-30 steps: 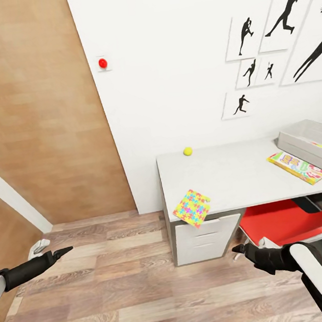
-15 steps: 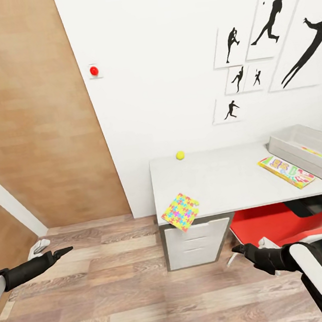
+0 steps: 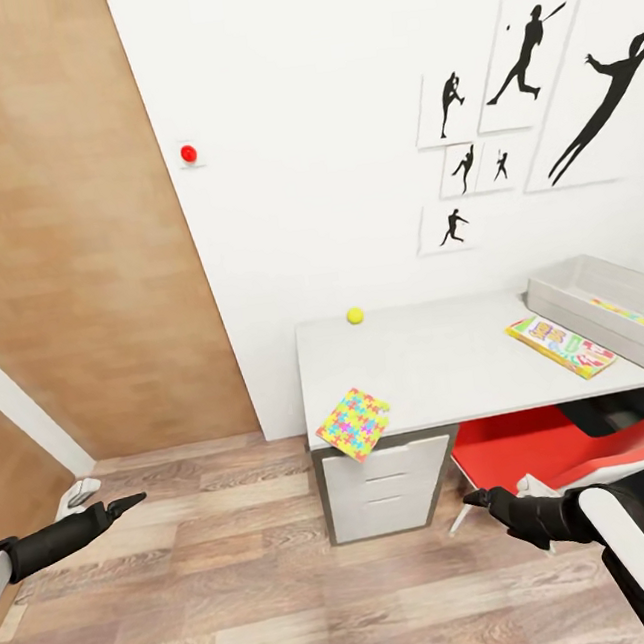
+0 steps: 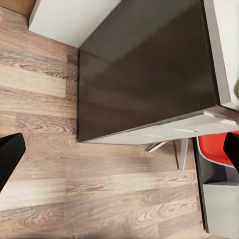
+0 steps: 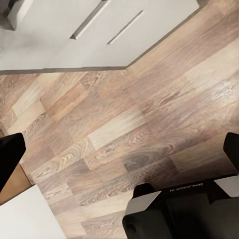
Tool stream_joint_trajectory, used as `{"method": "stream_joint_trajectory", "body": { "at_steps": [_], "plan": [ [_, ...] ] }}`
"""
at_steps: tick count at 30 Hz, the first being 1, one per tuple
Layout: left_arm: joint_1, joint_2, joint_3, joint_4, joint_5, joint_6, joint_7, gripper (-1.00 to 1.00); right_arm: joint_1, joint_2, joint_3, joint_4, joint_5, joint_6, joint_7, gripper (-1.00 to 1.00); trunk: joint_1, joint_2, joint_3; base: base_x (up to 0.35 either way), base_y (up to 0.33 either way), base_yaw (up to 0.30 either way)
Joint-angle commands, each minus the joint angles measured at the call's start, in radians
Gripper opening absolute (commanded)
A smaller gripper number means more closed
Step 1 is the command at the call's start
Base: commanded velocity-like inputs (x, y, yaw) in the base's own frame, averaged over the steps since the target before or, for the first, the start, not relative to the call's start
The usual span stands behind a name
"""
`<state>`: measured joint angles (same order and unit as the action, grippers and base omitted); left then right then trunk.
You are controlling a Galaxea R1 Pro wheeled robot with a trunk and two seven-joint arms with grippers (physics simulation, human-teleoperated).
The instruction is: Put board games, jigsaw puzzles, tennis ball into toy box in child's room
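Head view, item list, places reckoned from the right pincer (image 3: 477, 497) unless noted.

1. Desk (image 3: 439, 368): white top, well ahead of and above the right pincer, set against the white wall; a drawer unit (image 3: 382, 486) stands under its near end, a red chair (image 3: 569, 448) is tucked beneath.
2. Jigsaw puzzle (image 3: 354, 424): one multicolour square, ahead of the right pincer toward the left-pincer side, lying at the desk's front corner with one edge past the rim; judged a precarious spot.
3. Tennis ball (image 3: 354, 315): small, yellow-green, farther ahead at the back of the desk, near the wall.
4. Board game (image 3: 560, 345): flat colourful box, ahead and outboard of the right pincer, lying just beside the toy box.
5. Toy box (image 3: 588, 309): light-grey tray at the far end of the desk; a colourful flat item already lies inside, kind not legible.
6. Right pincer: empty, carried low over the wood floor in front of the drawer unit; the right wrist view shows its tips wide apart.
7. Left pincer (image 3: 118, 506): empty, tips apart in the left wrist view, held low and level, well apart from the desk.

Both arms are extended forward at waist height with nothing held, judged a travelling posture while approaching the desk.
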<state>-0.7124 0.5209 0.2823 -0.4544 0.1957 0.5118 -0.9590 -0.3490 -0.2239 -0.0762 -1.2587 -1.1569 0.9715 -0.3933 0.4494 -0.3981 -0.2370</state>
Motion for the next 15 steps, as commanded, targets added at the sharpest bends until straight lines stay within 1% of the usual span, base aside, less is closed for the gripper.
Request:
{"method": "stream_joint_trajectory", "body": {
  "at_steps": [1, 11, 15],
  "plan": [
    [-0.001, 0.0, 0.001, 0.0, 0.004, 0.008, -0.002, 1.0, -0.001, 0.0, -0.001, -0.001, -0.01, 0.003, -0.01, 1.0, 0.001, -0.002, 0.0, -0.002, -0.005, 0.0],
    [-0.001, -0.002, 0.001, 0.0, 0.004, 0.008, 0.002, 1.0, -0.001, -0.001, -0.001, -0.001, -0.01, 0.003, -0.01, 1.0, 0.001, -0.002, 0.016, 0.0, -0.001, 0.0],
    [-0.001, -0.002, 0.001, 0.0, 0.004, 0.008, 0.003, 1.0, -0.001, -0.001, -0.001, -0.001, -0.01, 0.003, -0.01, 1.0, 0.001, -0.002, 0.022, 0.0, 0.0, 0.06]
  ]
}}
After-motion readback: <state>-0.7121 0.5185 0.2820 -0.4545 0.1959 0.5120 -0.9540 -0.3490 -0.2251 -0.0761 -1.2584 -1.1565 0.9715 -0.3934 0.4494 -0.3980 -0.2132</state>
